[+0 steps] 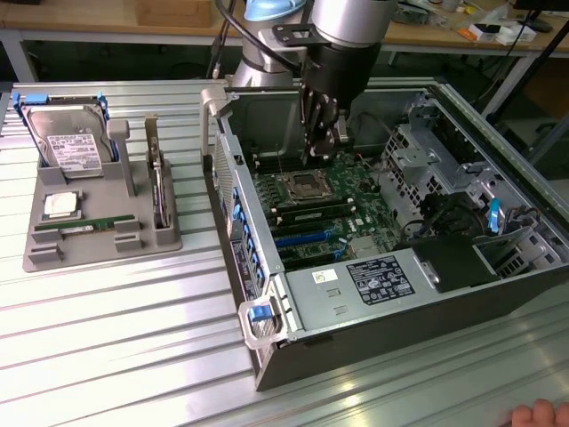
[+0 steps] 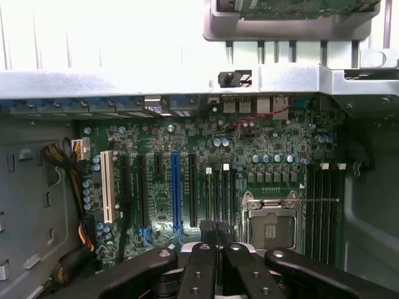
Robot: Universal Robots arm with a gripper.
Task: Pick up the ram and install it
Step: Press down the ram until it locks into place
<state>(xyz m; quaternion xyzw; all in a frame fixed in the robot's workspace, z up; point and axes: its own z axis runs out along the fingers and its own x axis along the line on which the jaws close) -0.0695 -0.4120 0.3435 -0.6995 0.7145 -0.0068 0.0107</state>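
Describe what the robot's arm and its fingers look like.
The arm is a thick, round silver-grey tube with a pale blue cap at its joint and a black cable running alongside. It ends in a black gripper with a black mounting bracket above it. In the wrist view the gripper shows black jointed linkage bars with round silver pins, tapering to slim black fingers.

hand (image 1: 536, 414) cut off at frame edge, hard drive (image 1: 73, 142) label unreadable
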